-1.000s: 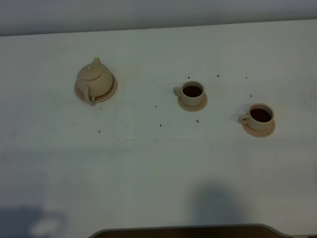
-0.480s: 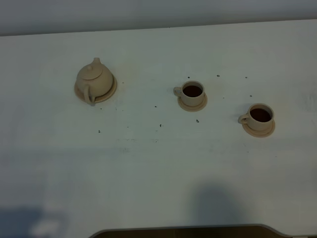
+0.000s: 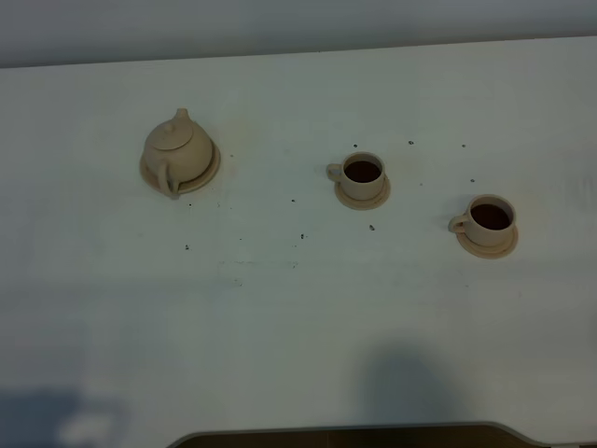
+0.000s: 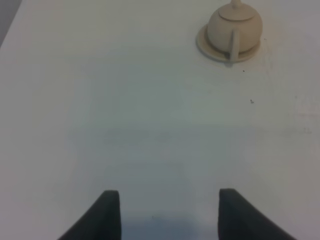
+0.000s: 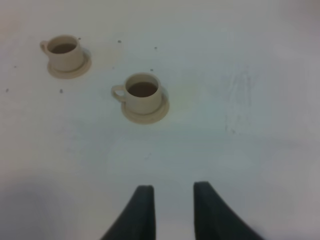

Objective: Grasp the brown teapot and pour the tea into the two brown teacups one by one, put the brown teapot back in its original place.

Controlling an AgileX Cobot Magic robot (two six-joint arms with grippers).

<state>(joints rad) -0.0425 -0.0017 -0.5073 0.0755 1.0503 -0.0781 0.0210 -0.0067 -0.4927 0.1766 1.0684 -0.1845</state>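
The brown teapot (image 3: 175, 147) stands upright with its lid on, on its wide saucer (image 3: 209, 172) at the table's left. It also shows in the left wrist view (image 4: 234, 27), far ahead of my left gripper (image 4: 170, 202), which is open and empty. The two brown teacups (image 3: 362, 173) (image 3: 489, 217) sit on their small saucers at the centre-right and right, both holding dark tea. In the right wrist view the nearer cup (image 5: 142, 93) and the farther cup (image 5: 64, 51) lie ahead of my right gripper (image 5: 173, 197), whose fingers are slightly apart and empty. Neither gripper shows in the exterior view.
The white table (image 3: 280, 308) carries several small dark specks between the teapot and the cups. A dark curved edge (image 3: 354, 436) runs along the table's front. The table's far edge meets a grey wall (image 3: 298, 23).
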